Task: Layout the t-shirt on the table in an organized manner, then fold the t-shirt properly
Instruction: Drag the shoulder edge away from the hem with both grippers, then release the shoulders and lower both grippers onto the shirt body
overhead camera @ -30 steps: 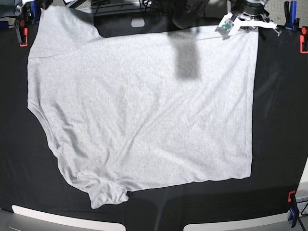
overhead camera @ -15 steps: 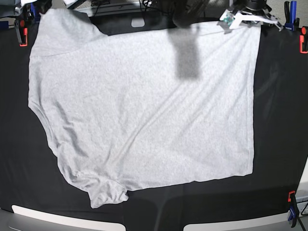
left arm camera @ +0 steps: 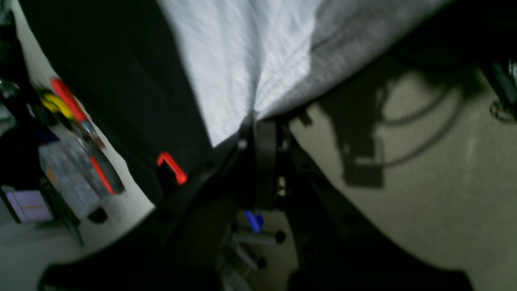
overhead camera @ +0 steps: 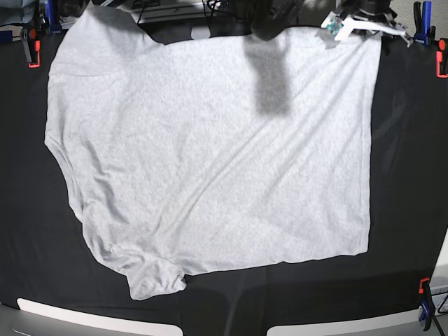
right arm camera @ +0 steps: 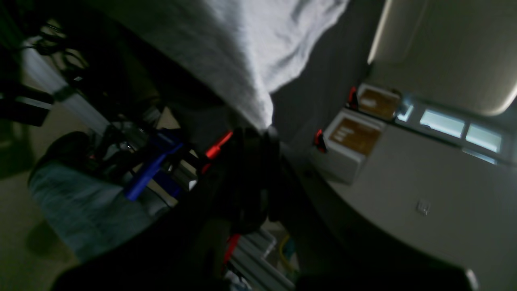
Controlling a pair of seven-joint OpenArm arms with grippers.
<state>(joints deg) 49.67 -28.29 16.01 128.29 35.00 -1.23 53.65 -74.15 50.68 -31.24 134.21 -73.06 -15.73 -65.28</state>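
The light grey t-shirt [overhead camera: 210, 154] lies spread across the black table [overhead camera: 406, 175], plain side up, with diagonal creases and a bunched sleeve at the near left. My left gripper [overhead camera: 360, 22] is at the far right corner of the shirt. In the left wrist view that gripper [left arm camera: 258, 121] is shut on the hem corner of the t-shirt [left arm camera: 242, 60]. In the right wrist view my right gripper [right arm camera: 264, 129] is shut on a pinched point of the t-shirt [right arm camera: 250, 52], at the far left corner. That gripper is cut off by the base view's top edge.
Red clamps [overhead camera: 33, 52] [overhead camera: 441, 63] and a blue clamp [overhead camera: 423, 28] grip the far table edge; another clamp [overhead camera: 424, 301] sits at the near right. A dark shadow [overhead camera: 271, 77] falls on the shirt's far middle. Cables and gear lie beyond the far edge.
Both grippers have pulled the shirt's far edge further away, toward the far table edge. The diagonal creases have grown clearer and the far left shoulder has shifted right.
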